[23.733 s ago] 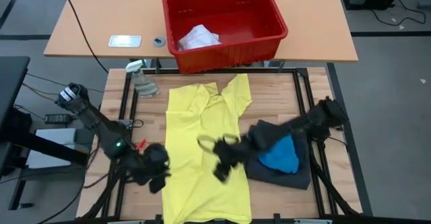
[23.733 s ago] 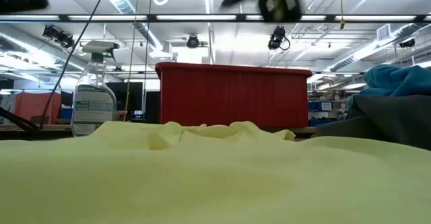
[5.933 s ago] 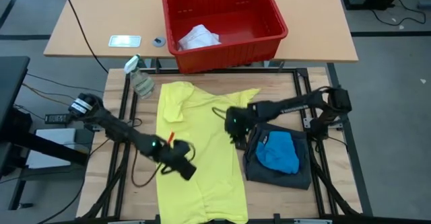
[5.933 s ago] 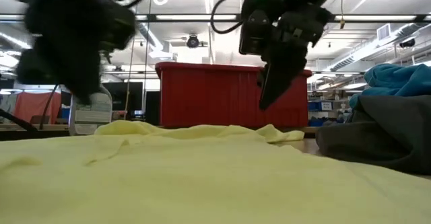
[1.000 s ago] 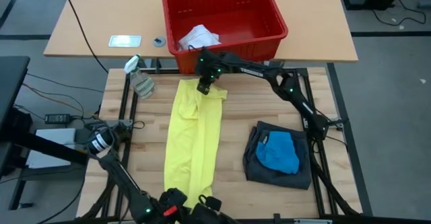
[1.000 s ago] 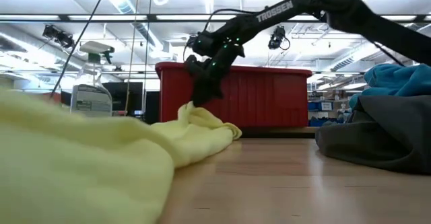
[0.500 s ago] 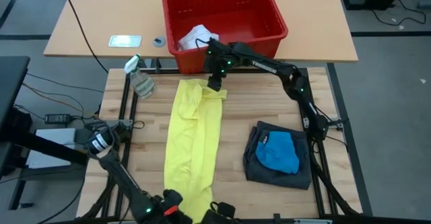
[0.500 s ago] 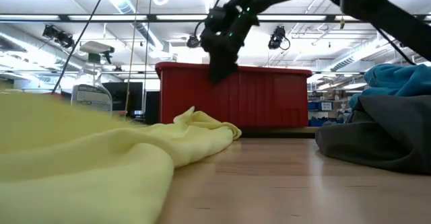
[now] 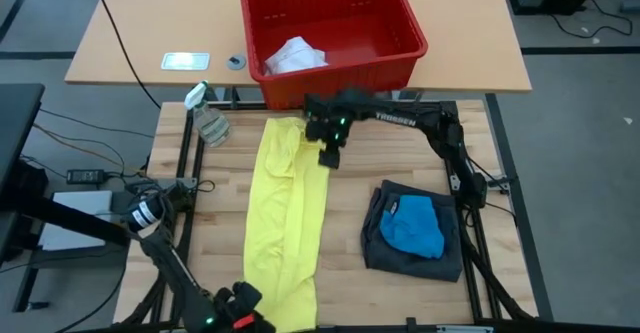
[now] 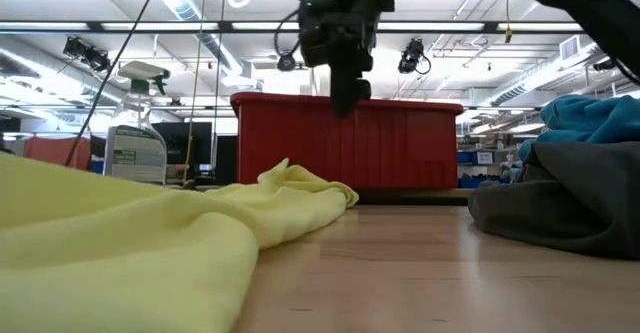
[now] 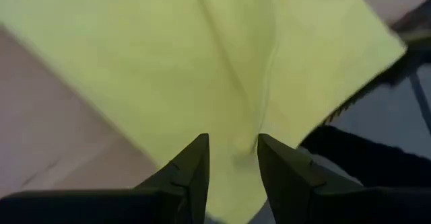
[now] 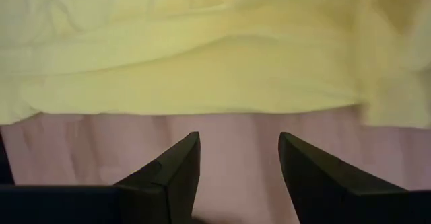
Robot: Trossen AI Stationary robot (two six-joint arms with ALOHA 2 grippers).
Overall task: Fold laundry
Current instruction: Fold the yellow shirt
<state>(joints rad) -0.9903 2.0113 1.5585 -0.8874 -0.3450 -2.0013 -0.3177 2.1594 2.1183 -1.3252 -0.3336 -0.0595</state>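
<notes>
Shirt: the yellow shirt [image 9: 287, 213] lies folded into a long narrow strip on the left half of the table [image 9: 350, 203], running from its far edge to its near edge.
Right gripper [image 9: 330, 156]: above the strip's far right edge, fingers [image 12: 176, 167] parted, holding nothing.
Left gripper [image 9: 232, 313]: over the strip's near end at the table's front edge, fingers [image 11: 190, 166] narrowly parted, nothing between them.
Shorts: the grey shorts [image 9: 412, 251] lie right of the strip, a bright blue piece [image 9: 416, 225] on top.
Basket [image 9: 330, 35]: red, on the table behind; a spray bottle [image 9: 206, 118] stands at the far left corner.
</notes>
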